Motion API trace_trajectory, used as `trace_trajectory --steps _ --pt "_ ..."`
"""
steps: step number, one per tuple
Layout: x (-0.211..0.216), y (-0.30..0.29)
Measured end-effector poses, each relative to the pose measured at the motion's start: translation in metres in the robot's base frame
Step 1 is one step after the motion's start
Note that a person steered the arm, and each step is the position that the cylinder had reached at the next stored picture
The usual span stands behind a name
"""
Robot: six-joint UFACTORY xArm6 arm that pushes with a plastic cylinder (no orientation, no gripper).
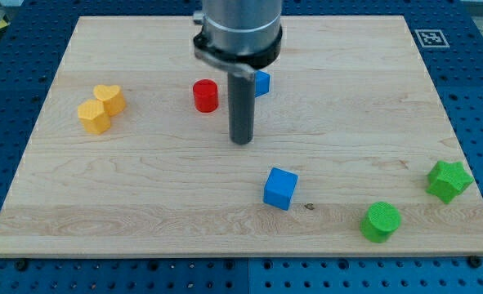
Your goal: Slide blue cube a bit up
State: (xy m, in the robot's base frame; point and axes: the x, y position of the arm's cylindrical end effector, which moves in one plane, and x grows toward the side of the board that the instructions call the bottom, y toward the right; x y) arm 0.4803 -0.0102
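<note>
Two blue blocks are showing on the wooden board (102, 212): a blue cube (280, 188) below the middle, and a second blue block (262, 82) half hidden behind our rod near the view's top. We are working with no jaws at all, only the rod, so nothing is being held. My tip (241, 141) is resting above the blue cube and slightly to the view's left, apart from it, between it and the red cylinder (206, 95). We are judging that the push is not yet begun: to send the cube upward, we are needing to bring the tip round below it first. Two yellow blocks (101, 109) are sitting together at the view's left, and a green cylinder (381, 221) and green star (448, 180) at the lower right.
</note>
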Motion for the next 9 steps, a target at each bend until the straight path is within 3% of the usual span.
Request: trace_trajectory --steps 2,3,5,7,9 --pt "0.099 0.001" --pt "0.119 0.021" --pt "0.097 0.061" --pt "0.07 0.064" --pt "0.072 0.061"
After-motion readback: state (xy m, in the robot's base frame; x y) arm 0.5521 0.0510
